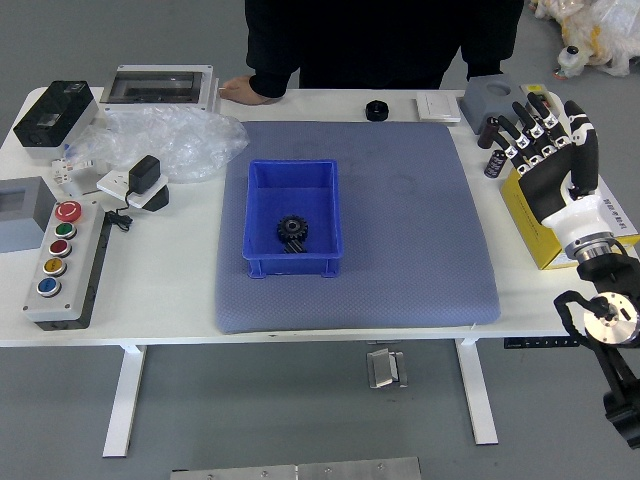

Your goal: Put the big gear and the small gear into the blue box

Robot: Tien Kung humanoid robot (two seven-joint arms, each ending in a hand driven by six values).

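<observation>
We have our right hand (550, 182) released, its fingers fanned apart with nothing in their grip, raised above the table's right side with the yellow-and-white box (540, 240) partly behind it. Just beside the fingertips we see a small dark cylinder (495, 164) upright, and beyond them a grey box (486, 97). Further left, on the blue-grey mat (410, 230), sits the blue box (258, 268); inside it, towards our side, we find the big gear (292, 228), with the small gear (295, 246) next to it on the near side. Past the mat's far edge we have a black round piece (376, 111). At the far side a person in black (375, 45) rests one hand (245, 91) on the table's edge; the other sleeve (490, 45) comes down behind the grey box, and we cannot make out its hand. On the table's left side lies the button panel (68, 262).
</observation>
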